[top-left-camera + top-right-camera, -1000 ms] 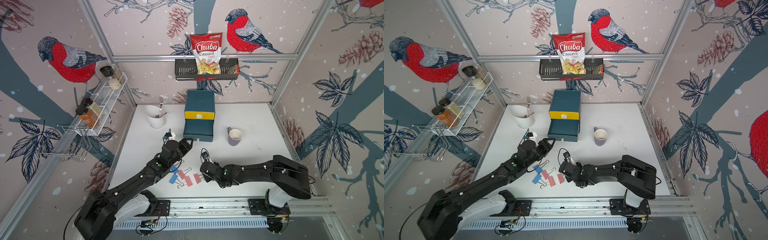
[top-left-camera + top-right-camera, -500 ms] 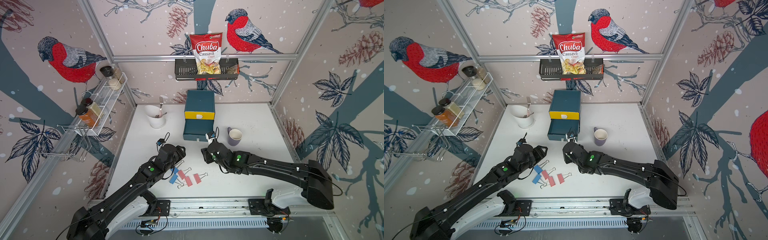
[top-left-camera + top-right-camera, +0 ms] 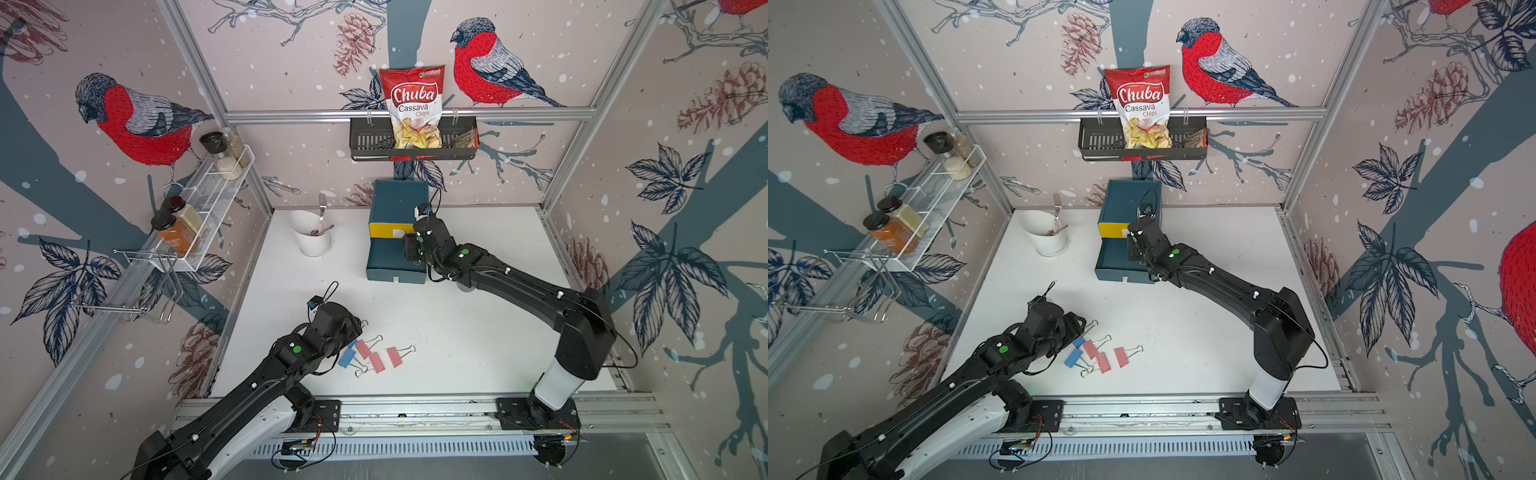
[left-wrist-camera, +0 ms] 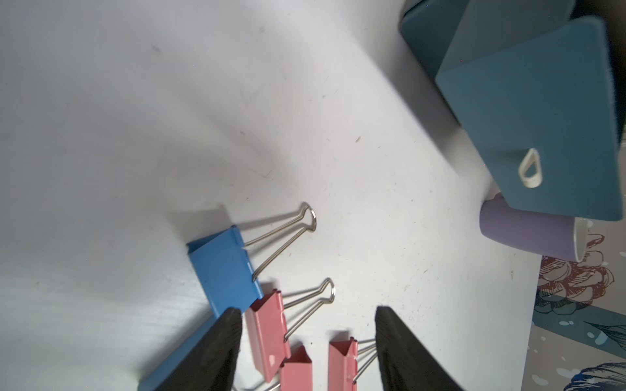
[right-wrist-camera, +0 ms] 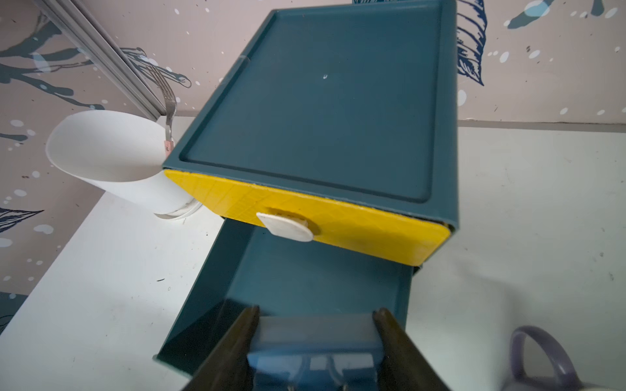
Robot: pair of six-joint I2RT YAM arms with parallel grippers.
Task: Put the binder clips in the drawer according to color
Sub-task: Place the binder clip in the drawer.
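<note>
We hold 1 blue clip [image 5: 315, 342] over the open drawer [image 5: 305, 281].
Our right gripper [image 5: 316, 311] pinches the blue clip by its sides above the open drawer, pulled out just under the yellow front [image 5: 355, 230] of the chest [image 3: 399, 199]. Our left gripper [image 4: 308, 313], fingers spread and empty, hovers over 2 blue clips [image 4: 223, 267] and 3 pink clips [image 4: 267, 331] lying close together on the white table [image 4: 135, 135], well apart from the chest.

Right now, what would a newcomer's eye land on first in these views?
The right pincer gripping a blue clip above the pulled-out teal drawer, under the yellow front. Next, the open left pincer over the pink and blue clips near the front of the table; then the red Chuba bag in the basket on the back wall.
</note>
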